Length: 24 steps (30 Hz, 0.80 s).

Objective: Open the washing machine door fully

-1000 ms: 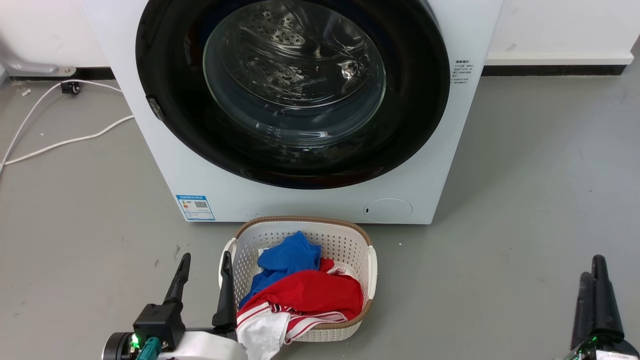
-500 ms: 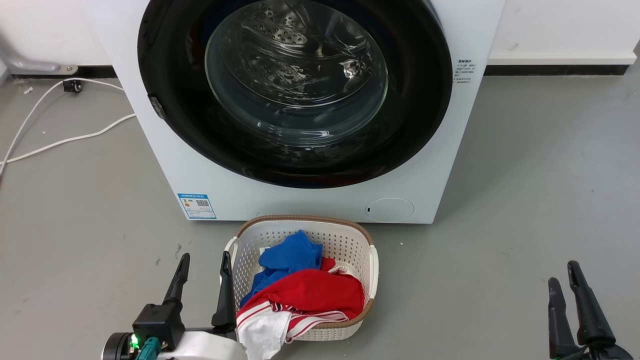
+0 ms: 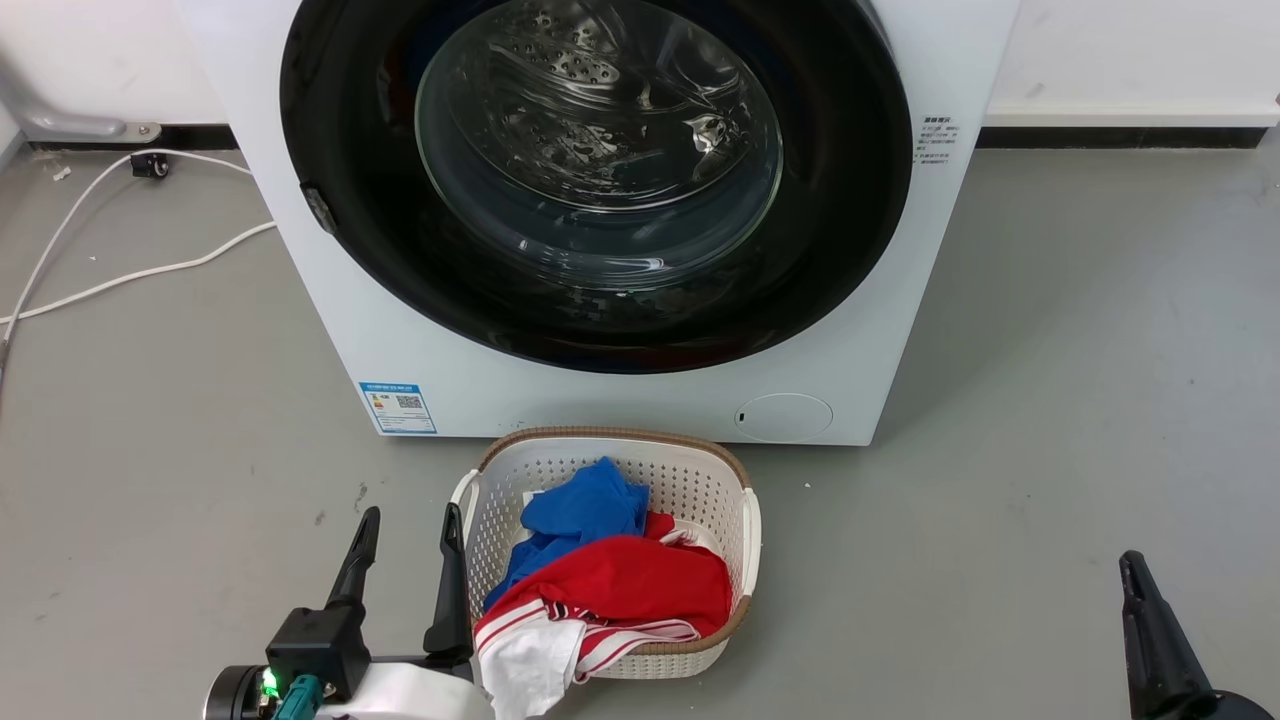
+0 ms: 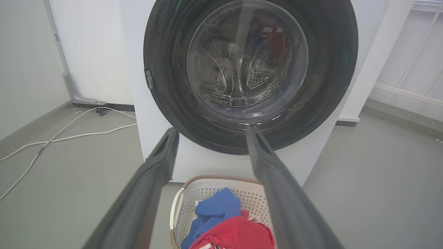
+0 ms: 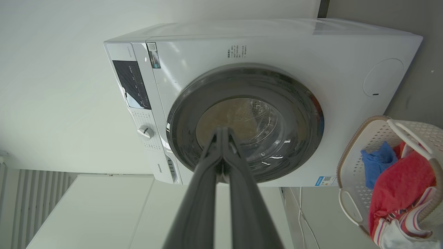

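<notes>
Washing machine door: large, round, glossy black with a clear bulging glass centre, closed flush on the front of the white boxy washing machine.
Left gripper: fingers spread, empty, low in front of the machine.
Right gripper: fingers pressed together on nothing, apart from the machine's front.
White perforated plastic laundry basket: just before the machine's base, beside the left gripper.

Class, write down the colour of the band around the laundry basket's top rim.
Brown, on the white laundry basket. Head view shows it best.
</notes>
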### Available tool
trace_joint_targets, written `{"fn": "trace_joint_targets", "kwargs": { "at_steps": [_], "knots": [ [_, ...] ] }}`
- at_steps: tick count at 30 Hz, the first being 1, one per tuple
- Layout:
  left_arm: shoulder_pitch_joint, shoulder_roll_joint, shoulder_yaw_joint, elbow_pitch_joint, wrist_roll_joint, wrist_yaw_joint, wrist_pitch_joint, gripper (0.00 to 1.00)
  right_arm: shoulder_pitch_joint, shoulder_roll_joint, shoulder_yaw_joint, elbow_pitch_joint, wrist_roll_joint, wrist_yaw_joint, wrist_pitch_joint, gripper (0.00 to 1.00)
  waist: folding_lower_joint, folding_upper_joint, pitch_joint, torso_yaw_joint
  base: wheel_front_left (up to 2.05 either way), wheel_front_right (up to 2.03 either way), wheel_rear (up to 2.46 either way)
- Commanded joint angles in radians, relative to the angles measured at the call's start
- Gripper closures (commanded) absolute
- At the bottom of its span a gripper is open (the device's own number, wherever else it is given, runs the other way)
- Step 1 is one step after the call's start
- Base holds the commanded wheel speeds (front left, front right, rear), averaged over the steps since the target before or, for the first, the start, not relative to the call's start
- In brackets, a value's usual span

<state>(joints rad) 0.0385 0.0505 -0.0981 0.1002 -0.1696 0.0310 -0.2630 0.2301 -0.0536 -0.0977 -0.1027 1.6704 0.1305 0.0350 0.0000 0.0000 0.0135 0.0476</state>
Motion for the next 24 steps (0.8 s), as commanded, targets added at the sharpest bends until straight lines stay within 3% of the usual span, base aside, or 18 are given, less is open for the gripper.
{"fn": "trace_joint_targets", "kwargs": {
  "at_steps": [1,13,24],
  "knots": [
    [-0.002,0.0,0.0,0.001,0.007,0.005,-0.003,0.0,0.001,0.003,0.002,0.002,-0.005,0.0,0.001,1.0,0.0,0.0,-0.001,0.0,0.0,0.0,0.0],
    [-0.001,0.0,0.002,-0.004,0.015,0.009,-0.003,0.0,-0.02,0.004,-0.015,0.011,-0.007,0.0,-0.008,1.0,0.0,0.0,-0.004,0.003,0.0,0.0,0.0],
    [-0.028,0.0,0.0,-0.021,0.036,0.015,-0.003,0.0,-0.176,-0.041,-0.153,0.085,-0.004,0.0,0.041,1.0,0.0,0.0,0.046,0.014,0.0,0.0,0.0]
  ]
}}
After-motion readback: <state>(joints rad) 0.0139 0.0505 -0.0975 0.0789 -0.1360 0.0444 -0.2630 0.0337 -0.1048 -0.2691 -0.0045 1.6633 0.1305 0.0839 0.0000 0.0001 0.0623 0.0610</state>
